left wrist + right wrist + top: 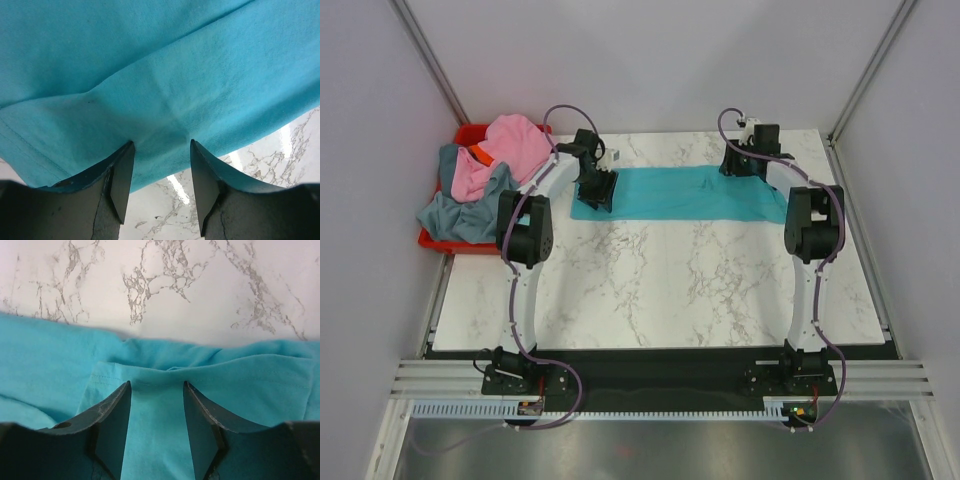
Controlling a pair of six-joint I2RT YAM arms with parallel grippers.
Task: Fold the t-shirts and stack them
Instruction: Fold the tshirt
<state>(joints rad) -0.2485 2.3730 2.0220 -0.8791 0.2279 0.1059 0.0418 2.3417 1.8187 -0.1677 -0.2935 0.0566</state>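
Little is done: the teal t-shirt (700, 195) lies half-folded on the table (660, 290), left pincer (162, 150) and right pincer (156, 387) spread at its ends, other t-shirts (485, 175) heaped in the bin (468, 131).

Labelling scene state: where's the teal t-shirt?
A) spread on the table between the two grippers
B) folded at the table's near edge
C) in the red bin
A: the teal t-shirt lies spread along the table's far side, left gripper at one end, right gripper at the other.
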